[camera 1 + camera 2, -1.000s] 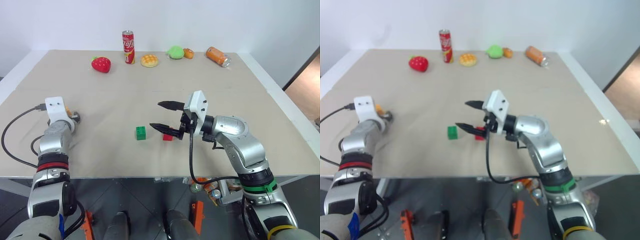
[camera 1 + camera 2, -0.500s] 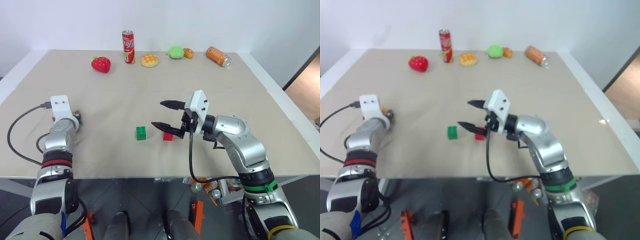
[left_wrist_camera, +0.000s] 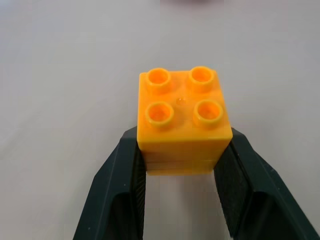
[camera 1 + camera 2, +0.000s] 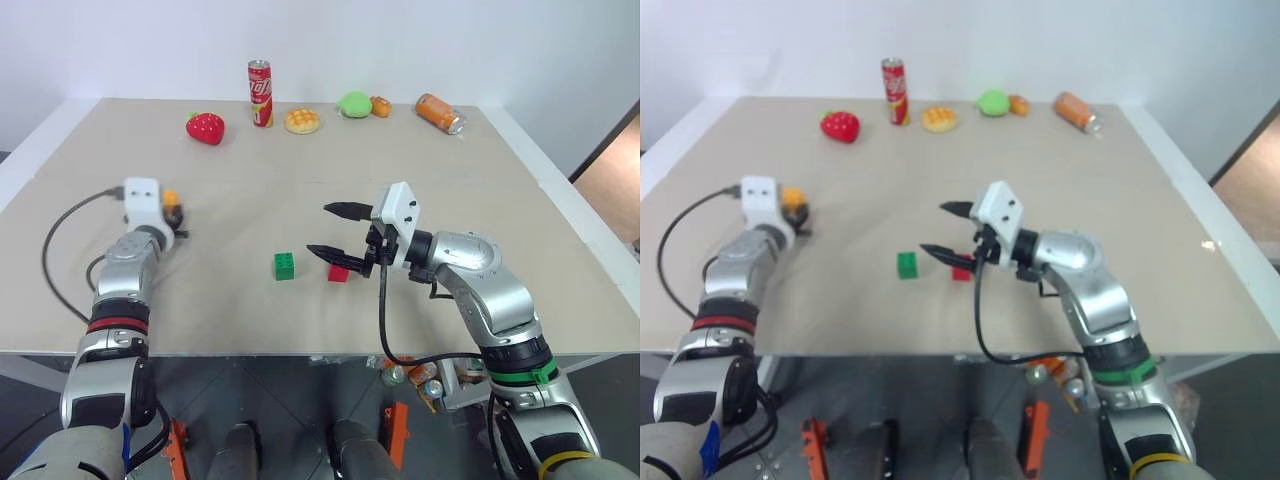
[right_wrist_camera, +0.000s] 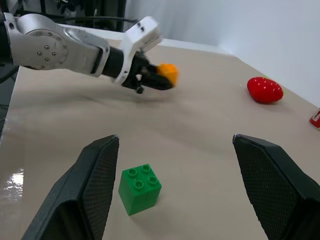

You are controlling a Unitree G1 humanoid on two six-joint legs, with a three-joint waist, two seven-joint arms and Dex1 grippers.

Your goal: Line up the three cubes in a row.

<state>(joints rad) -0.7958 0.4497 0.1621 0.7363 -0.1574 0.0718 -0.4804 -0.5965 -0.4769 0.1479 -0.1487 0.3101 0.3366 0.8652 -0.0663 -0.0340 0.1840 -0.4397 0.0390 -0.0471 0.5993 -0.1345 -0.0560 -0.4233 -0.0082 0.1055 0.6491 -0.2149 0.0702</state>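
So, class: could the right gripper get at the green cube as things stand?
Probably yes. The right gripper is open and points at the green cube, with bare table between them; the red cube sits just under its fingers.

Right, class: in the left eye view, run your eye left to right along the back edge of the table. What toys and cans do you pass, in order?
Strawberry → upright red can → yellow bun → green toy → small orange toy → orange can lying on its side.
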